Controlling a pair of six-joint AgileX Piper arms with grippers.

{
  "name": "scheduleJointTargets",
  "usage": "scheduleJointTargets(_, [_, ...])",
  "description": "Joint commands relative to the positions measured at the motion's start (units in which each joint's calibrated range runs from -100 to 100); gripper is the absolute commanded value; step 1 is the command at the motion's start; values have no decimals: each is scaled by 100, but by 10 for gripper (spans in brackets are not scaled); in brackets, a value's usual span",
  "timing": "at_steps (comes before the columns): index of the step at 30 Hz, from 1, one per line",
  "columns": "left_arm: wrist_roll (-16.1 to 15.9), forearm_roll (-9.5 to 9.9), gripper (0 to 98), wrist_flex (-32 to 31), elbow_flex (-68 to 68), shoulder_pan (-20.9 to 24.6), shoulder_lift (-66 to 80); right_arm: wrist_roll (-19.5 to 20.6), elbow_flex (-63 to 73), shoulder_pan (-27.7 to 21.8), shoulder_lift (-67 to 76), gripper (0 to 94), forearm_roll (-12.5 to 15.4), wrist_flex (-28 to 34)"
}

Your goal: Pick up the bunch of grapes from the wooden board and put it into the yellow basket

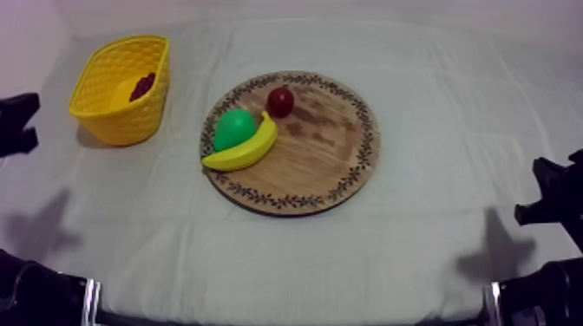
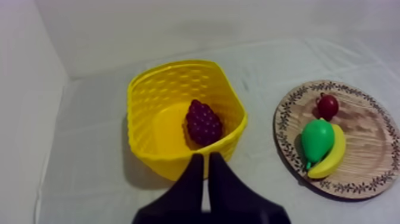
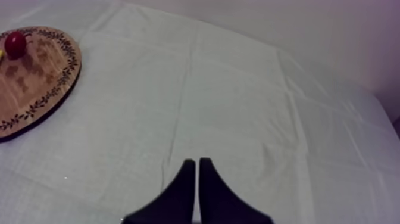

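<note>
A: Left fingers (image 2: pixel 201 164) sit nearest the lens. They're pressed together into 1 narrow wedge with nothing in them, hovering high up to the left of the yellow basket (image 2: pixel 140 95).
B: Right fingers (image 3: pixel 191 167)?
A: Also closed on nothing, over bare grey-white cloth (image 3: pixel 238 101), apart from the wooden board (image 3: pixel 36 89).
B: Bunch of grapes?
A: The bunch of grapes (image 2: pixel 203 122) lies inside the basket, toward the wall that faces the board. The basket stands at the left side of the desk (image 1: pixel 434 130), toward the far edge.
B: Board?
A: 3 fruits on it. The pear (image 2: pixel 316 138) touches the banana (image 2: pixel 330 162), and the small red fruit (image 2: pixel 327 106) is just beyond the pear. All 3 are on the half nearer the basket; the rest is bare wood.
B: Surface, room?
A: Cloth covers the desk, creased with fold lines, with 2 dark shadows near the front edge. A plain pale wall (image 2: pixel 178 30) runs behind.
</note>
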State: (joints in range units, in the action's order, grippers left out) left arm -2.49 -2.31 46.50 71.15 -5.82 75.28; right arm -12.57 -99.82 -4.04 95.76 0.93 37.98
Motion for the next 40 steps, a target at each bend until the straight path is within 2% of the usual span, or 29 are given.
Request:
scheduleJointTargets(1, [21, 29, 3, -140, 690, -6, 744, 14, 4, -2, 0, 3, 2, 0])
scheduleJointTargets(12, [229, 79, 0, -203, 2211, -36, 2194, 14, 4, -2, 0, 3, 2, 0])
scheduleJointTargets(19, [79, 20, 0, -111, 2386, -59, 2449, 18, 4, -2, 0, 3, 2, 0])
scheduleJointTargets(25, [192, 38, 0, -92, 2432, -65, 2469, 14, 4, -2, 0, 3, 2, 0])
scheduleJointTargets(40, [212, 43, 0, -89, 2449, -66, 2472, 14, 4, -2, 0, 3, 2, 0])
